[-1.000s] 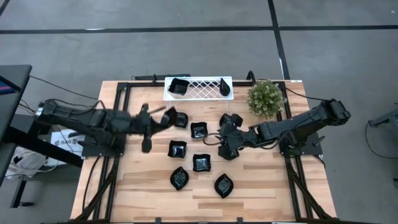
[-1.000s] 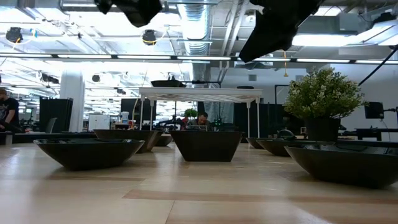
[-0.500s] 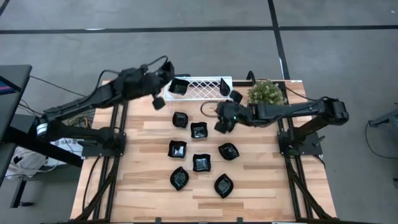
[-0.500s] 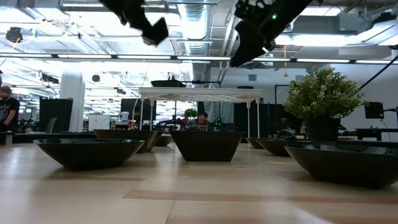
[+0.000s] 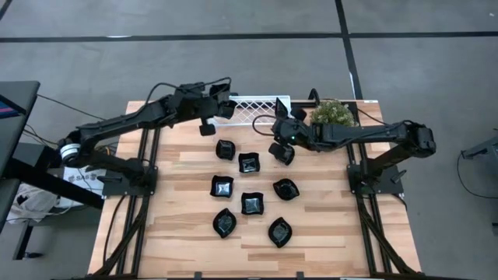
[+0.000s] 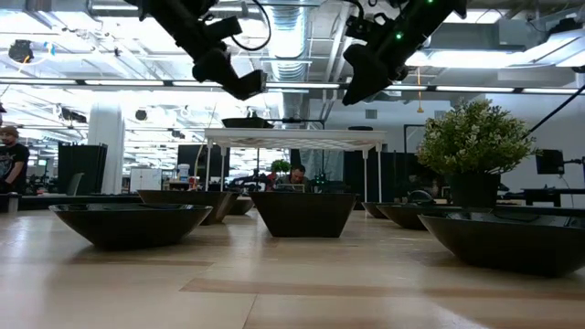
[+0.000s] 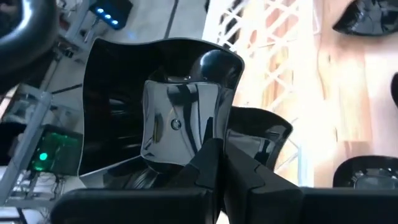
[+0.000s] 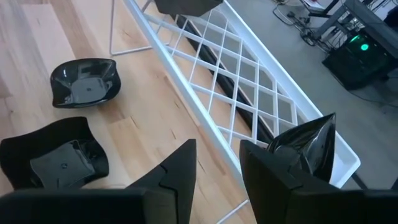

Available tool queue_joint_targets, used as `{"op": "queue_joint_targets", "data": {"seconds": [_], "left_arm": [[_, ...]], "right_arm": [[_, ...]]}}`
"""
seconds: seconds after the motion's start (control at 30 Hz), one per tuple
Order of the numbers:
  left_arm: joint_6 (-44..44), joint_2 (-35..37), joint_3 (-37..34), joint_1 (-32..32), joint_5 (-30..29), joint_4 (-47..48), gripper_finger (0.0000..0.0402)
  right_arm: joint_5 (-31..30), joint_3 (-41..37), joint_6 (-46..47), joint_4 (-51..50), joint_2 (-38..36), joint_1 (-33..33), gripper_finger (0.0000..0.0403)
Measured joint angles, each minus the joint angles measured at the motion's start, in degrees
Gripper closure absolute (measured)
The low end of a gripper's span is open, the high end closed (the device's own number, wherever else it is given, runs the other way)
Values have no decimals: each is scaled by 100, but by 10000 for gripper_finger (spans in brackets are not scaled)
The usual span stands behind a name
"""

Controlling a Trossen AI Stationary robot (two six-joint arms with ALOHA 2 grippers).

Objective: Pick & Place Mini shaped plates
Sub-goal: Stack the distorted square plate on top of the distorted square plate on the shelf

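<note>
Many plates (image 5: 252, 203) visible, tray (image 5: 253, 111) partly hidden

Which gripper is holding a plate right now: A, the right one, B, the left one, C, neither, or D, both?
B: the left gripper is pinched shut on a square black plate over the white tray, while the right gripper stands open and empty.

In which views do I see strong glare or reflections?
Left wrist view: the square plate held in the left tool mirrors bright highlights. Low view: the ceiling lights glare, so both tools appear as dark silhouettes.
</note>
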State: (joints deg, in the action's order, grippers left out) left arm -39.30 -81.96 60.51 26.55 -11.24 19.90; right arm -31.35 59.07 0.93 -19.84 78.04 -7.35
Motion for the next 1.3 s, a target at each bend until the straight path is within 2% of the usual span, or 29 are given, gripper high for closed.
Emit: {"op": "queue_joint_targets", "data": {"seconds": [0.53,0.97,1.17,1.3], "left_arm": [[-98,-530,0,18,269,11,388],[-98,-526,-57,109,181,28,305],[-94,-526,-57,104,165,66,287],[23,-457,-61,25,-63,83,280]], "right_arm": [[2,0,0,-2,0,-33,285],[2,0,13,-31,-4,-19,285],[2,0,15,-31,-4,-15,285],[2,0,15,-31,-4,-17,285]]}}
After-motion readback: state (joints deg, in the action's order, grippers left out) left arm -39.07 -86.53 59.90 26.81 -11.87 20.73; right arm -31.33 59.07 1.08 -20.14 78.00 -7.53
